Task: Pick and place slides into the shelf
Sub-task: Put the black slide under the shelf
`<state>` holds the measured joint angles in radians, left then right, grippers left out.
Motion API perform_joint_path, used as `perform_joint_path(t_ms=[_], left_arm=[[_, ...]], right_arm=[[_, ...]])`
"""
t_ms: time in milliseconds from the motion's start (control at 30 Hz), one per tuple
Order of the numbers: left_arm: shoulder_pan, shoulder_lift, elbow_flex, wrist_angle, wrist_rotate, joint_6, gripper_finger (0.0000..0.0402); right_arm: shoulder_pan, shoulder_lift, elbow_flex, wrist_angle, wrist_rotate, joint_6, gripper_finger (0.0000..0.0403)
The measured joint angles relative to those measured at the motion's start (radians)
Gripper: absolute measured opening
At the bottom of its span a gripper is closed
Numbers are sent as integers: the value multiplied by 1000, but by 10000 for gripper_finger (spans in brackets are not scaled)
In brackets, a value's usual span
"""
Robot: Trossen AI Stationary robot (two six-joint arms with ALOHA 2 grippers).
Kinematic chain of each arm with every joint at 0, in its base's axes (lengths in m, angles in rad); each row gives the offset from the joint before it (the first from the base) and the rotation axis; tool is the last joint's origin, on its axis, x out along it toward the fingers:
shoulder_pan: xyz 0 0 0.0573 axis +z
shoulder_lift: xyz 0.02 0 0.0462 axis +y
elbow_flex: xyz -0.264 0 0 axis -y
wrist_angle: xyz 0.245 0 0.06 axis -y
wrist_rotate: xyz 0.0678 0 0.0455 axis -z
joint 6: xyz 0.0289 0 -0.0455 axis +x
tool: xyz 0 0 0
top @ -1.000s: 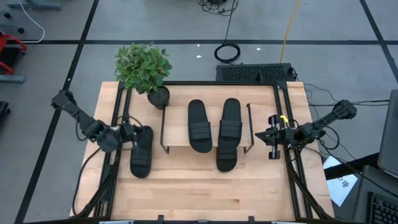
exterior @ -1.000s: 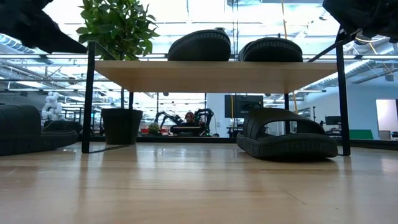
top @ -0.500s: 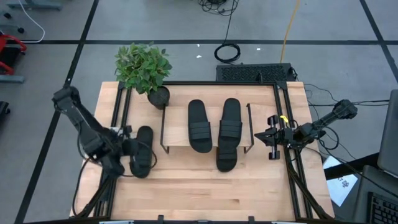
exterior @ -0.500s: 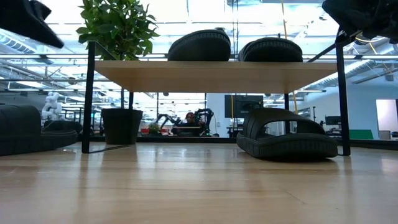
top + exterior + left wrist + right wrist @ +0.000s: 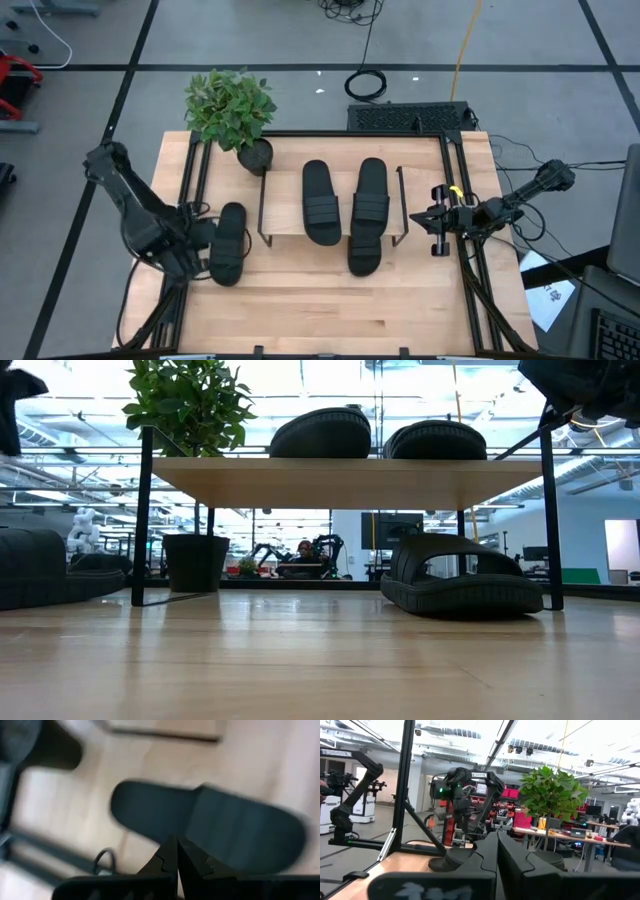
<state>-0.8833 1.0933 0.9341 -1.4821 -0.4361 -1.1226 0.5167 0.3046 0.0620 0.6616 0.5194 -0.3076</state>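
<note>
Near edge of the tabletop [image 5: 330, 310]: bare light wood in front of you, with both arms and all the slides farther back.
Left gripper [image 5: 190, 243]: you have it well above the left side of the tabletop, just left of the loose slide; in the left wrist view its fingers [image 5: 167, 860] meet tip to tip, so the jaws are pressed together and hold nothing.
Loose slide [image 5: 228, 243]: it lies flat on the tabletop, left of the shelf and outside its legs, lengthwise near to far; the left wrist view shows its strap and sole right beyond the fingertips.
Lower slide [image 5: 364, 250]: this one sits on the tabletop under the right half of the shelf, its near end sticking out past the shelf's near edge; in the low view it rests between the legs, at the right.
Right gripper [image 5: 438, 219]: you have it waiting at the right edge of the tabletop, just outside the shelf's right legs; its fingers [image 5: 485, 855] lie against each other, jaws closed on nothing.
Shelf [image 5: 285, 222]: it stands mid-tabletop on thin black legs.
Slides on top [image 5: 321, 201]: two lie side by side on the board, both lengthwise near to far.
Potted plant [image 5: 232, 108]: it stands at the far left corner of the shelf.
</note>
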Motion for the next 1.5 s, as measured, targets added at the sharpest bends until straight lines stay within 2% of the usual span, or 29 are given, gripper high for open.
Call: perform_joint_path(t_ms=[100, 200, 367, 567, 633, 767, 933, 1067, 1267, 1400, 1500], left_arm=[[13, -82, 41, 64, -1, 127, 2], [89, -163, 34, 86, 1, 145, 1], [250, -228, -20, 73, 132, 195, 11], [339, -254, -20, 226, 260, 553, 29], [365, -245, -20, 259, 284, 615, 30], [461, -199, -24, 258, 373, 567, 30], [609, -188, -115, 269, 564, 532, 31], [698, -192, -170, 279, 669, 603, 31], [823, -193, -163, 307, 749, 732, 37], [890, -189, -163, 325, 829, 778, 77], [925, -188, -163, 325, 831, 792, 128]], right_arm=[[0, 0, 0, 8, 0, -19, 0], [0, 0, 0, 17, -1, -28, 0], [0, 0, 0, 19, -28, -35, 0], [0, 0, 0, 24, -79, -49, 0], [0, 0, 0, 24, -78, -48, 0], [0, 0, 0, 24, -79, -48, 0], [0, 0, 0, 37, -79, -46, 0], [0, 0, 0, 38, -79, -45, 0], [0, 0, 0, 38, -79, -45, 0], [0, 0, 0, 38, -79, -46, 0], [0, 0, 0, 38, -79, -47, 0]])
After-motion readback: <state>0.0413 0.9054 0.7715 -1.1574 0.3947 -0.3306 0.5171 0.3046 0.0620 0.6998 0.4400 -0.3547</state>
